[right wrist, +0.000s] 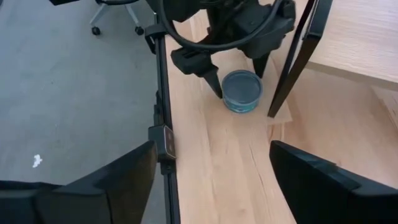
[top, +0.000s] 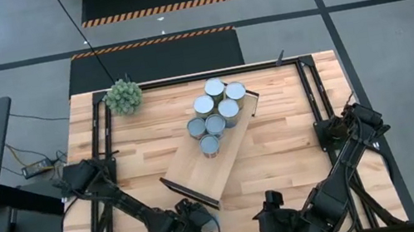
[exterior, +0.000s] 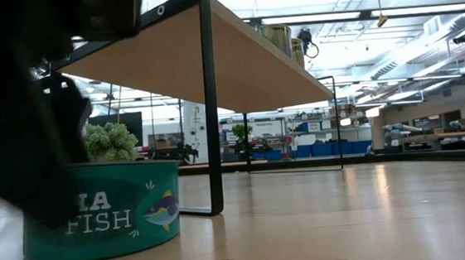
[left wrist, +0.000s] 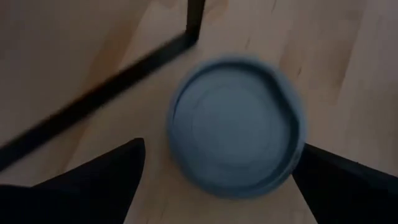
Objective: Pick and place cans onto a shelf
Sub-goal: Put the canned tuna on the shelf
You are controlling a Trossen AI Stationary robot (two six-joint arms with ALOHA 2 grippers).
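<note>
A teal can [exterior: 98, 223] labelled FISH, with a blue-grey top [left wrist: 236, 127], stands on the table by the near leg [exterior: 210, 107] of the shelf [top: 199, 172]. My left gripper [left wrist: 222, 146] is open above it, pointing down, one finger on either side of the can. I cannot tell whether they touch it. The right wrist view shows the same can [right wrist: 242, 90] and my left gripper [right wrist: 239, 78]. Several more cans [top: 216, 110] stand on the shelf's far end. My right gripper [right wrist: 211, 149] is open and empty near the table's near edge [top: 271, 206].
The shelf stands on thin black legs, slanting from near left to far right across the table. A green bushy plant [top: 124, 96] stands at the far left. Black frame rails [top: 312, 90] run along the table's sides. Bare tabletop lies to the shelf's right [top: 289, 153].
</note>
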